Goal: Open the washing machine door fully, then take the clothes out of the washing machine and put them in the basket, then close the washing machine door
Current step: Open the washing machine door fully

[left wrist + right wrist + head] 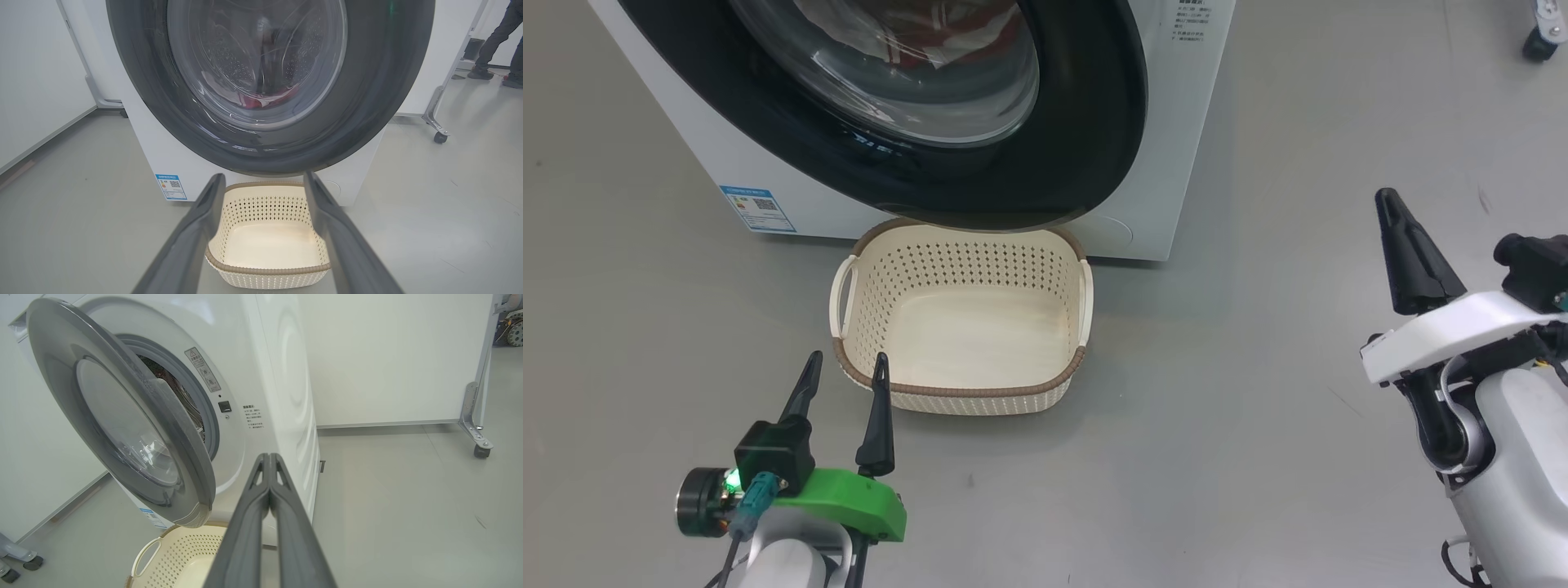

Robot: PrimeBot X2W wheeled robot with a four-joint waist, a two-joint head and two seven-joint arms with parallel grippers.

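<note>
Inside the washing machine lie red clothes, basket in front

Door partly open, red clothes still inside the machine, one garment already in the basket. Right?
Not quite: the basket is empty, as the head view shows. The washing machine door is partly open and the red clothes are inside the washing machine.
</note>
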